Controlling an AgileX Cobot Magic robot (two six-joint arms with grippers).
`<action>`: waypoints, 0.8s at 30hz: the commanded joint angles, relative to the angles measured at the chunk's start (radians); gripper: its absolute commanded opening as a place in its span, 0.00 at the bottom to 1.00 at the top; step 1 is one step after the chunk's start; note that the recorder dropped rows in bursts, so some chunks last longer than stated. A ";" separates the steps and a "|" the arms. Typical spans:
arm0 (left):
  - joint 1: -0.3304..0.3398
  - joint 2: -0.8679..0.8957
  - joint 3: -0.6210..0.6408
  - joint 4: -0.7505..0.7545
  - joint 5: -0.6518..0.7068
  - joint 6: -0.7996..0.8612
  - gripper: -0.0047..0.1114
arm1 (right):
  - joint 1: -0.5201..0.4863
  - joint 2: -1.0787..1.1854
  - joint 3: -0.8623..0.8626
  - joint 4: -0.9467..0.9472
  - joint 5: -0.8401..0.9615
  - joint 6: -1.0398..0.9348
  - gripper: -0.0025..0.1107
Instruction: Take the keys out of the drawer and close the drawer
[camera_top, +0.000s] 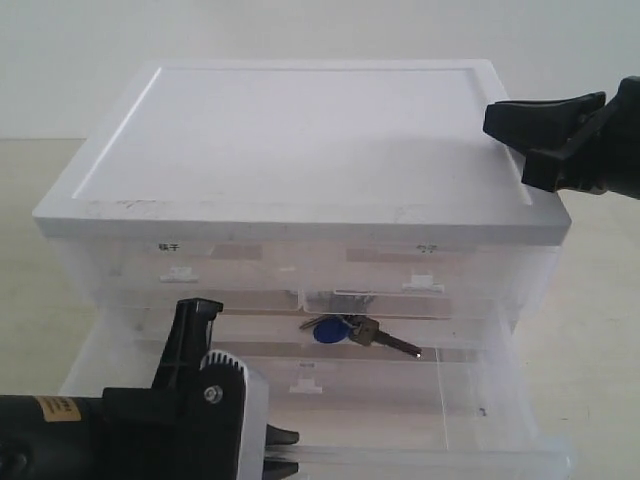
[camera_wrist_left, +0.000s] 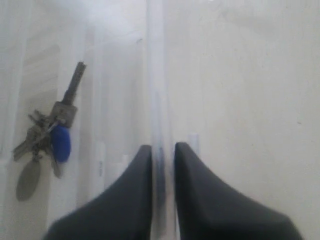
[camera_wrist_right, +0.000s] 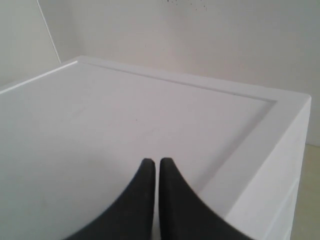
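Observation:
The drawer (camera_top: 480, 395) is a shallow, full-width translucent one, pulled well out of the white cabinet (camera_top: 300, 140). The keys (camera_top: 355, 332) lie inside it towards the back: silver keys, a blue fob and a grey oval tag, also in the left wrist view as the keys (camera_wrist_left: 50, 135). My left gripper (camera_wrist_left: 162, 147) is shut on the drawer's front wall (camera_wrist_left: 159, 90), one finger on each side. It sits at the front left in the exterior view as the left gripper (camera_top: 283, 438). My right gripper (camera_wrist_right: 156, 161) is shut on nothing and hovers over the cabinet top, at its right rear, the right gripper (camera_top: 492, 120).
Two half-width labelled drawers (camera_top: 180, 268) sit in the row above the open one. More translucent drawers lie below it. The cabinet stands on a pale table (camera_top: 30, 250) against a white wall.

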 joint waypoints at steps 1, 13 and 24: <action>-0.004 -0.010 0.002 0.005 0.105 -0.014 0.08 | 0.002 0.004 -0.005 -0.004 0.004 -0.004 0.02; -0.004 -0.188 0.002 0.005 0.165 -0.019 0.10 | 0.002 0.004 -0.005 -0.006 0.004 -0.004 0.02; -0.004 -0.207 0.002 -0.203 0.034 -0.023 0.48 | 0.002 0.004 -0.005 -0.015 0.010 0.013 0.02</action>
